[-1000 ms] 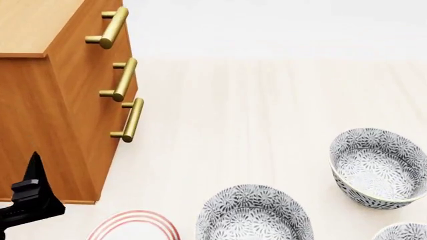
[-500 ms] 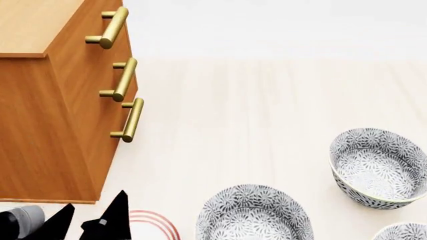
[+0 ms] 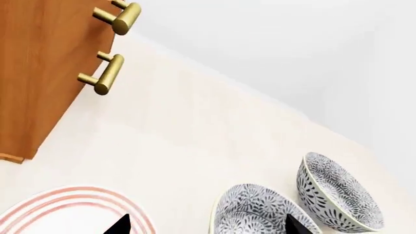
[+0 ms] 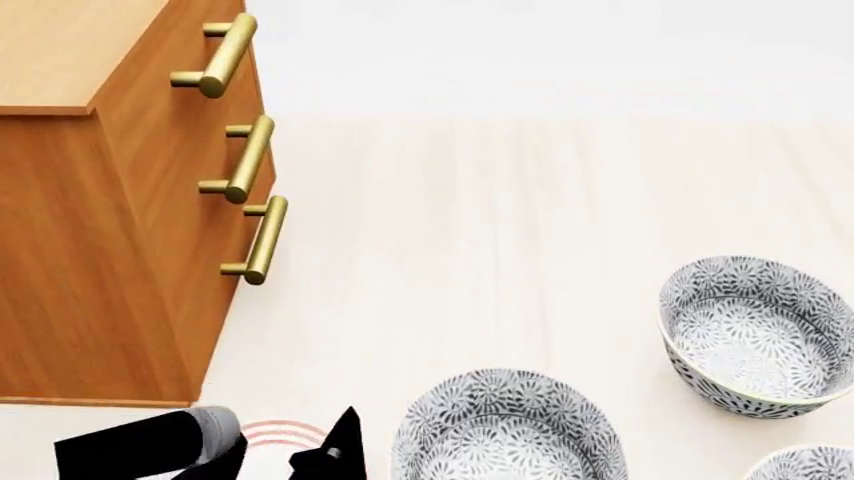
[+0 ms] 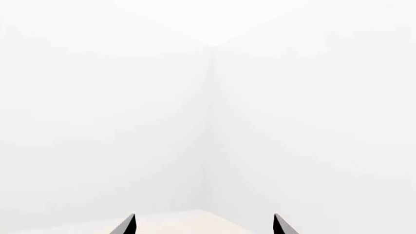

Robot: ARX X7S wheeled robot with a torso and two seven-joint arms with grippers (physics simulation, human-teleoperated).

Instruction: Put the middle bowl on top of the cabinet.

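Head view shows the middle bowl (image 4: 509,430) sitting on the pale wooden tabletop (image 4: 507,240) at the bottom edge of the picture, upright and partly cut off; it is deep and round, white with a dense grey-black pattern of leaves and flowers inside and out, and a pale rim. A second bowl (image 4: 758,335) with the same pattern stands apart from it to the right and farther from the robot, and the rim of a third bowl (image 4: 803,464) peeks in at the bottom right corner. To the left stands the cabinet (image 4: 94,230), tall and orange-brown with a lighter flat top and three brass bar handles (image 4: 254,240) down its front; it is well apart from the middle bowl. A white plate with red rings (image 4: 283,434) lies between cabinet and bowl, near the bottom edge, mostly hidden by the left gripper (image 4: 287,455), whose dark body and one pointed fingertip show just beside the middle bowl's left rim. From the left wrist view the two black fingertips are spread wide, one over the plate (image 3: 71,207) and one over the middle bowl (image 3: 256,212), holding nothing. The right gripper (image 5: 204,224) shows only two spread fingertips against a blank white background, also holding nothing
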